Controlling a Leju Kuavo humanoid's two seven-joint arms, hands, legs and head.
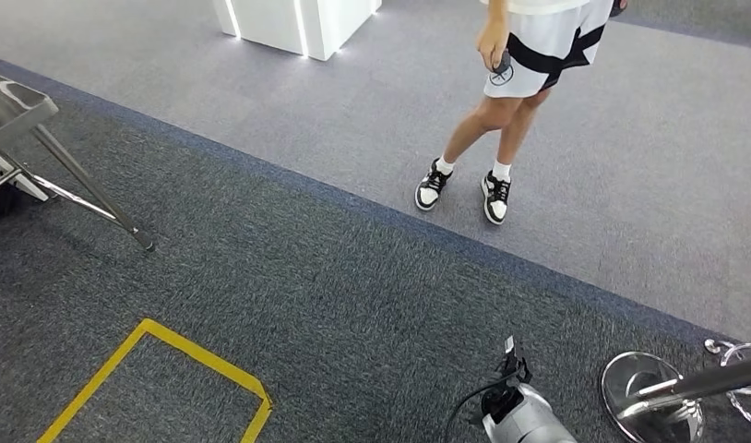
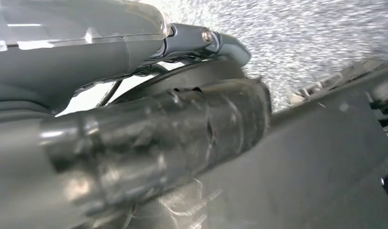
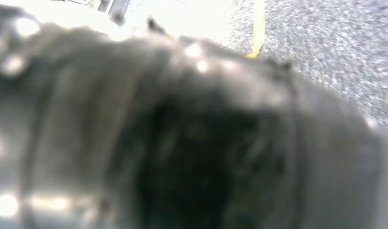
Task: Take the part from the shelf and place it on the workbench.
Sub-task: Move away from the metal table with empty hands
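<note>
No shelf, workbench or part can be made out among the floor and legs in the head view. A silver piece of my right arm [image 1: 527, 415] with a black cable rises at the bottom edge. In the left wrist view my left hand [image 2: 149, 124] shows as a dark ribbed cover with the grey thumb [image 2: 201, 40] stretched above it over grey carpet. A black curved shape [image 2: 182, 76] lies between them, and I cannot tell what it is or whether it is held. My right hand [image 3: 182, 143] is a dark blur close to the right wrist camera, its fingers hidden.
A person [image 1: 515, 65] in white shorts and sneakers stands ahead on lighter carpet. A metal stand's legs [image 1: 86, 185] slant at the left. Yellow floor tape [image 1: 169, 365] marks a box at the lower left. A chrome stanchion base [image 1: 653, 397] sits at the lower right. A white lit counter [image 1: 293, 23] stands far ahead.
</note>
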